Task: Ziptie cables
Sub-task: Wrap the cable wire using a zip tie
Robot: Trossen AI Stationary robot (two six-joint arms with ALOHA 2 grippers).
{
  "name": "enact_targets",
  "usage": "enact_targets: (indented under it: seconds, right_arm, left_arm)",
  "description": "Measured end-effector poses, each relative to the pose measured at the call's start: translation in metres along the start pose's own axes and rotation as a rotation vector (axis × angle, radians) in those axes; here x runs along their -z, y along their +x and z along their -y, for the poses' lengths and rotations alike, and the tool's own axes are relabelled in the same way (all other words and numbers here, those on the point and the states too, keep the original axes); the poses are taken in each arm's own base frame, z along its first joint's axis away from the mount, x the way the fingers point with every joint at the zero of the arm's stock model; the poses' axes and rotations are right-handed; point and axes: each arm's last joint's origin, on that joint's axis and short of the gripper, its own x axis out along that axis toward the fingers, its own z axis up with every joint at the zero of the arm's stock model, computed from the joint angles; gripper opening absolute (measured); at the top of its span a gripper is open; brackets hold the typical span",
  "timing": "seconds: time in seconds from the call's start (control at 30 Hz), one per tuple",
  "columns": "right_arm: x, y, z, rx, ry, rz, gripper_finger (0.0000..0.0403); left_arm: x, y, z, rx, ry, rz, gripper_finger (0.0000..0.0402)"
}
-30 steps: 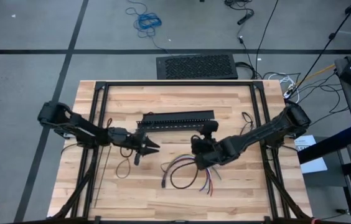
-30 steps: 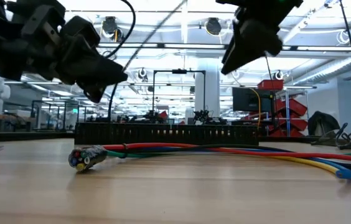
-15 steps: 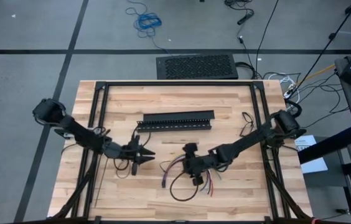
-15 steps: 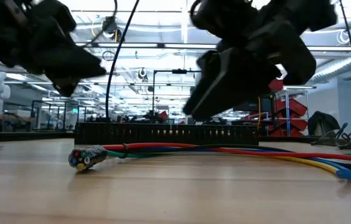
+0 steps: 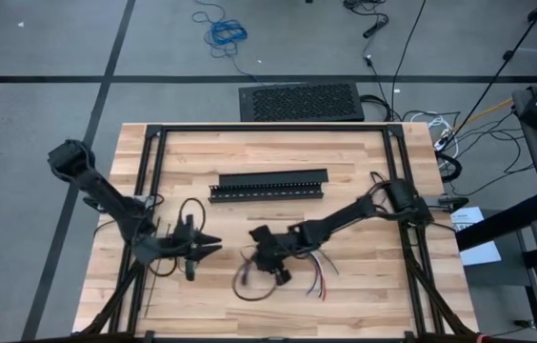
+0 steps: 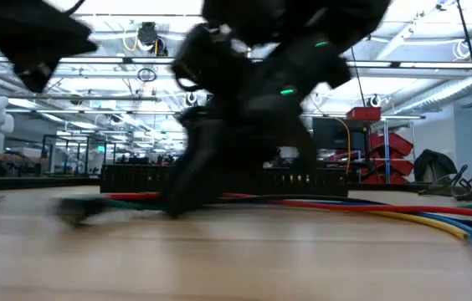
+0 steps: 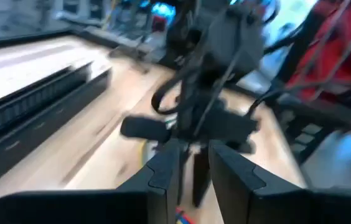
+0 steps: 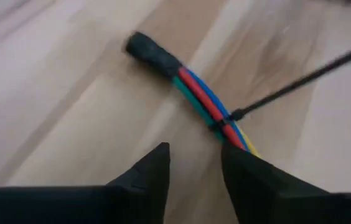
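The cables (image 5: 283, 269) lie on the wooden tabletop (image 5: 364, 295), near its front middle. The right pincer (image 5: 267, 259) hovers low over their bundled end, fingers parted around nothing. The left pincer (image 5: 204, 247), beside a ziptie loop (image 5: 188, 211), is narrowly parted; whether it grips anything cannot be told.

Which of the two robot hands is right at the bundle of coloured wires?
The right gripper. It is low over the cables near the table's middle, fingertips just short of them. The left gripper sits apart, further left, by a thin black ziptie.
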Motion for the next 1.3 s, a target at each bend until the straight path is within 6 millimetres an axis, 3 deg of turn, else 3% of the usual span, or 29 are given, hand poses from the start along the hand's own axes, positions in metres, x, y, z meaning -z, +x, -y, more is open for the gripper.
enact_targets:
  seconds: [0.2,0.3,0.4,0.53,0.63,0.77,0.87,1.0,1.1,1.3]
  right_arm:
    - [-0.001,0.015,0.036,0.048,0.05,0.005,0.0096]
    - [-0.002,0.003,0.051,0.131,0.06,-0.029,0.0094]
    - [-0.014,-0.024,0.06,0.183,0.069,-0.042,0.0101]
    - [-0.035,-0.052,0.049,0.132,0.146,-0.009,0.0115]
    - [-0.05,-0.055,0.039,0.099,0.254,0.113,0.0126]
    - [-0.063,-0.039,0.041,0.169,0.407,0.312,0.0131]
    - [-0.062,-0.015,0.045,0.243,0.426,0.286,0.0131]
    - [-0.078,0.011,0.056,0.248,0.419,0.318,0.0131]
    - [-0.077,0.029,0.059,0.246,0.414,0.246,0.013]
    - [-0.085,0.024,0.061,0.255,0.403,0.221,0.013]
  left_arm:
    - [0.003,-0.015,0.011,0.052,-0.023,-0.041,0.0059]
    - [0.007,-0.02,0.014,0.059,-0.026,-0.075,0.0054]
    - [0.021,-0.025,0.006,-0.002,-0.053,-0.164,0.0046]
    - [0.037,-0.029,-0.007,-0.102,-0.116,-0.253,0.0033]
    - [0.039,-0.031,-0.009,-0.104,-0.137,-0.287,0.003]
    - [0.031,-0.035,-0.008,-0.039,-0.118,-0.337,0.003]
    - [0.022,-0.041,-0.006,0.068,-0.073,-0.386,0.003]
    - [0.013,-0.054,-0.008,0.208,-0.026,-0.481,0.003]
    - [0.014,-0.059,-0.015,0.18,-0.004,-0.524,0.003]
    - [0.028,-0.058,-0.031,0.018,0.108,-0.614,0.0031]
